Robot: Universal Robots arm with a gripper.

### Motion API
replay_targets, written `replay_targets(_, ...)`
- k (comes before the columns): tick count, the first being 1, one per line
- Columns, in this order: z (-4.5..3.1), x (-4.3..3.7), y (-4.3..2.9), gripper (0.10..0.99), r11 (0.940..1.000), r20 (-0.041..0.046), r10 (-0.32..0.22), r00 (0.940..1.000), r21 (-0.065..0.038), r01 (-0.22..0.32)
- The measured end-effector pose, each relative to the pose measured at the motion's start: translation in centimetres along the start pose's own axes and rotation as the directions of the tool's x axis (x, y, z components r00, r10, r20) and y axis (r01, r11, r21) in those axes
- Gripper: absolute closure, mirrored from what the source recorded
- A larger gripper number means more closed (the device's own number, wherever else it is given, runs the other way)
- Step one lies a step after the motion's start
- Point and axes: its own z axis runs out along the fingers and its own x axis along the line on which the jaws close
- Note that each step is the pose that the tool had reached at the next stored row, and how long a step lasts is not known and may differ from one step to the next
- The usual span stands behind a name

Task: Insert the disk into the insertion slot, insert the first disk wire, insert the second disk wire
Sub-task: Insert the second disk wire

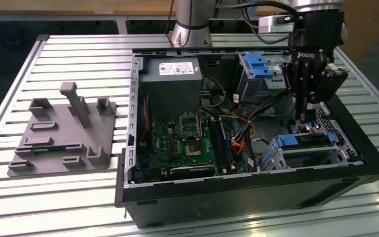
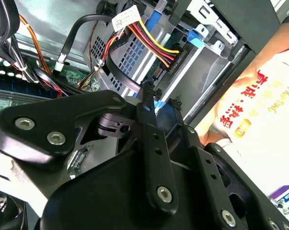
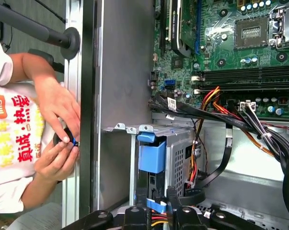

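Observation:
The disk (image 1: 303, 141), framed by its blue bracket (image 3: 151, 155), sits inside the insertion slot (image 1: 337, 143), a small perforated grey cage (image 3: 179, 160) in the case's near right corner in the exterior view. A red, yellow and black wire bundle (image 2: 156, 48) runs into the disk's end. My gripper (image 1: 303, 120) hangs at a slant over that end. In both wrist views its fingertips (image 2: 146, 91) stand close together with a flat blue wire (image 2: 159, 103) pinched between them. That blue wire (image 3: 156, 205) lies right at the cage's opening.
The open black case (image 1: 242, 192) holds a green motherboard (image 1: 189, 143), a taller grey bay with a blue latch (image 1: 258, 66) and loose black and orange cables (image 3: 259, 134). A grey fixture (image 1: 64, 133) lies on the slatted table. A person's hands (image 3: 58, 139) work just outside the case wall.

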Motion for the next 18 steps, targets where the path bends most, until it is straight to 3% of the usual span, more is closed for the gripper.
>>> replay_targets(7,-0.01,0.0,0.09,0.788,1.0,0.0003,0.004,1.0,0.007,-0.004)
replay_targets(18,0.05,0.05,0.11,0.788,0.9999,0.0118,0.007,0.9999,0.013,-0.008)
